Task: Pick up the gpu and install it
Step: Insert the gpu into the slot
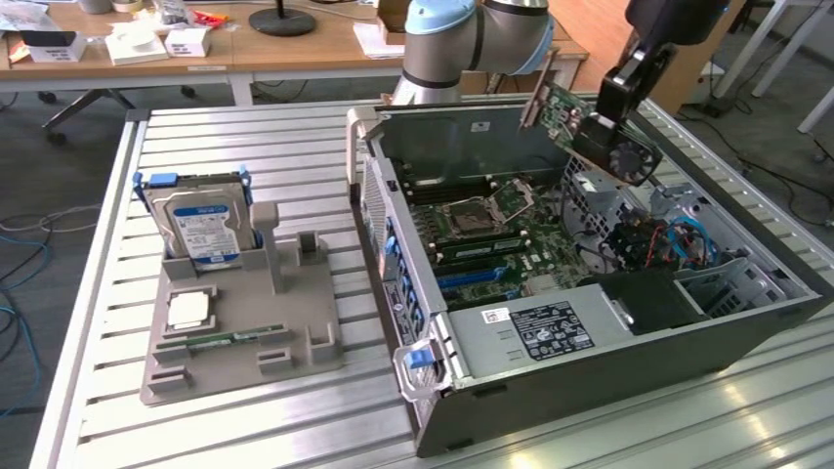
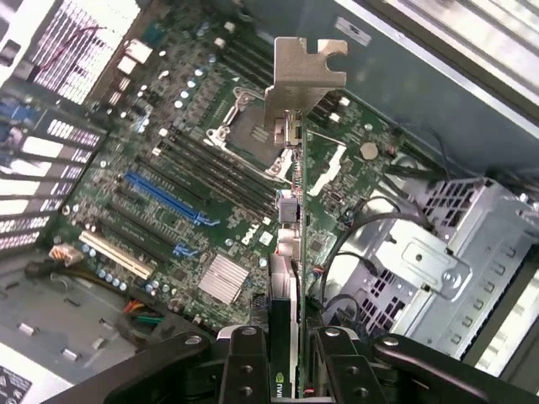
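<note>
Gripper (image 1: 606,115) was in the upper right of the exterior view, above the open computer case (image 1: 729,322). Jaws were partly closed and clamped on the gpu (image 1: 571,115), one finger on each face of the card. The card hung in the air, tilted, with its fan (image 1: 635,156) facing the exterior camera and the metal bracket (image 1: 532,109) at the end toward the case's rear wall. It was clear of the motherboard (image 1: 489,239) and not seated in any slot.

In the wrist view the gpu (image 2: 290,269) ran edge-on away from the fingers (image 2: 244,362), with the bracket (image 2: 301,76) at the far end. Under it lay the motherboard (image 2: 194,168), with the CPU socket (image 2: 244,135), the blue slot (image 2: 164,198) and a small heatsink (image 2: 223,278). The drive cage (image 2: 429,252) sat to one side of the card.

At the exterior view's left, the grey fixture (image 1: 241,337) on the slatted table (image 1: 222,137) held the hard drive (image 1: 202,230) upright and the memory stick (image 1: 234,339) lying flat. Power supply (image 1: 548,327) sat at the case's near end.
</note>
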`<state>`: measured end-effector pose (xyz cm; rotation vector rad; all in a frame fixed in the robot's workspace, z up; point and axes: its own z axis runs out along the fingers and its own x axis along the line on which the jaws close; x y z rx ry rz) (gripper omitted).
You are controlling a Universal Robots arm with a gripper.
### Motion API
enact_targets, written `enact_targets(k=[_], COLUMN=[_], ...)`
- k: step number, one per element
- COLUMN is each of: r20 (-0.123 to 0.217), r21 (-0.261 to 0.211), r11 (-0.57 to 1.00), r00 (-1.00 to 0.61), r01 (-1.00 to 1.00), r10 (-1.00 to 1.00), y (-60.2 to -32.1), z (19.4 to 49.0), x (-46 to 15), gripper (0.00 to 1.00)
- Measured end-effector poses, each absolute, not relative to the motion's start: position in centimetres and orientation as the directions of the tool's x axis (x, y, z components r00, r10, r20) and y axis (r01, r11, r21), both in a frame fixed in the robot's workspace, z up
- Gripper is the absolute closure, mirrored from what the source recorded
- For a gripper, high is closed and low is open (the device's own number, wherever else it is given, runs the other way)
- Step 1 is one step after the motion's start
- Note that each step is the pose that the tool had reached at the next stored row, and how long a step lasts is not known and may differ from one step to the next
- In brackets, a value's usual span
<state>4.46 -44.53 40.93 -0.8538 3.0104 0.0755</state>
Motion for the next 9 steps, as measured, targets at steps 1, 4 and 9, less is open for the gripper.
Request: enact_targets(k=[1,4,9], r20=[-0.024,-0.024,-0.024], r21=[0.043,0.043,0.043], r11=[0.839,0.809,0.752], r00=[-0.841,-0.81,-0.753], r01=[-0.542,-0.586,-0.658], r10=[-0.541,-0.586,-0.657], y=[-44.53,-44.53,-44.53], z=[40.92,40.9,40.87], x=[4.46,4.46,4.46], gripper=[0.74,0.74,0.74])
